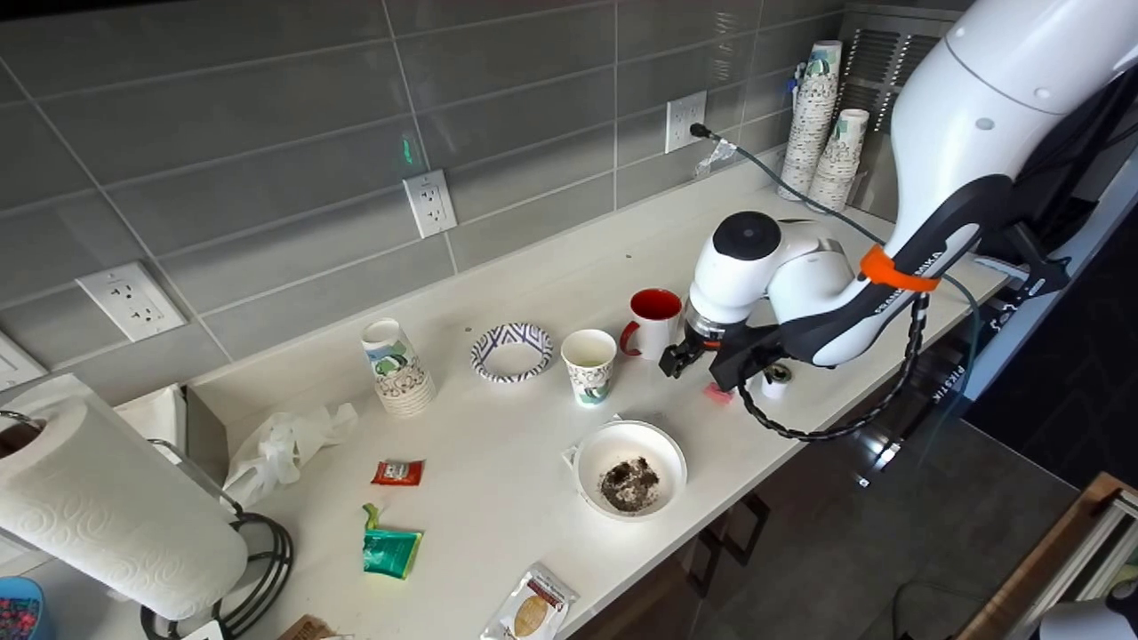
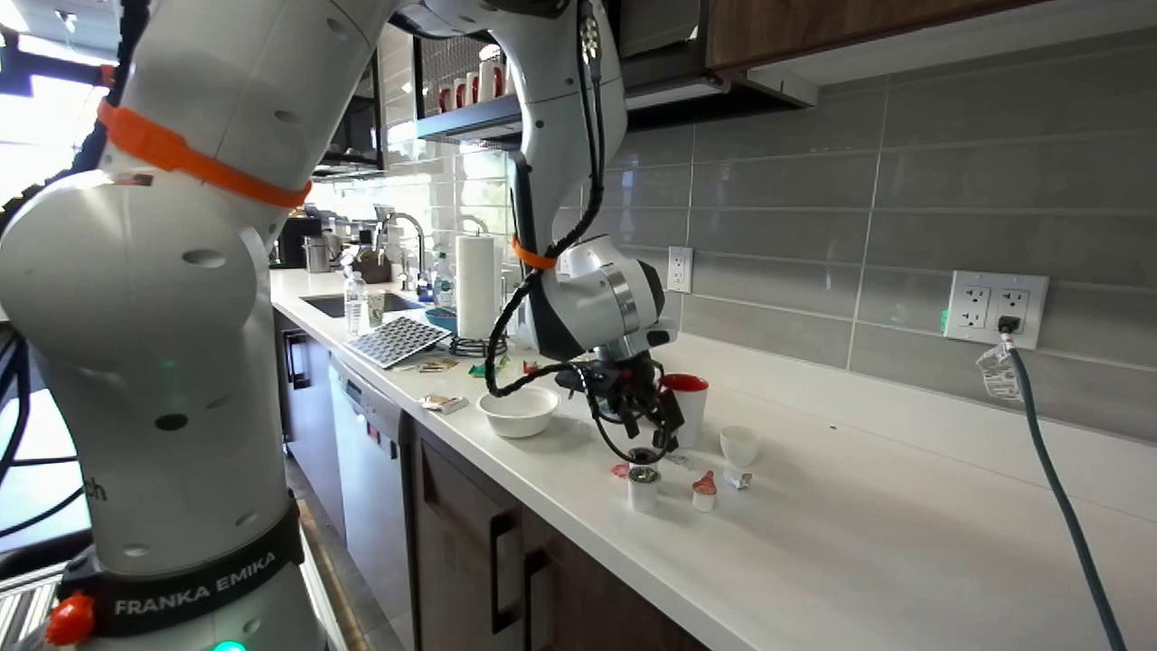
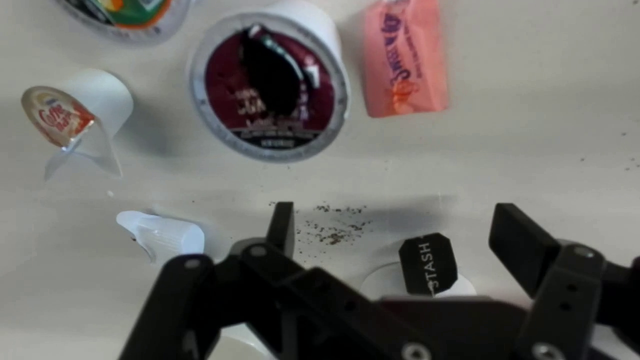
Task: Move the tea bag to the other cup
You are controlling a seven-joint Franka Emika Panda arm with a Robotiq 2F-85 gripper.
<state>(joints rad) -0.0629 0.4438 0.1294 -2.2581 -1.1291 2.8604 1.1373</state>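
Observation:
A black STASH tea tag (image 3: 428, 264) hangs on the outside of the white mug with a red inside; the mug's white side (image 3: 382, 282) shows in the wrist view. The tea bag itself is hidden. The mug also shows in both exterior views (image 1: 653, 342) (image 2: 689, 411). My gripper (image 3: 397, 225) is open and empty, its fingers apart on either side of the tag. In both exterior views the gripper (image 1: 702, 360) (image 2: 653, 434) is low beside the mug. A patterned paper cup (image 1: 590, 369) stands near the mug. A small white cup (image 2: 739, 446) also stands near it.
Coffee pods (image 3: 272, 90), an opened creamer (image 3: 100, 100) and a pink sweetener packet (image 3: 406, 57) lie near the gripper. A white bowl (image 1: 671, 489) holds dark grounds. A patterned paper bowl (image 1: 511, 356) and a cup stack (image 1: 398, 369) stand farther along the counter.

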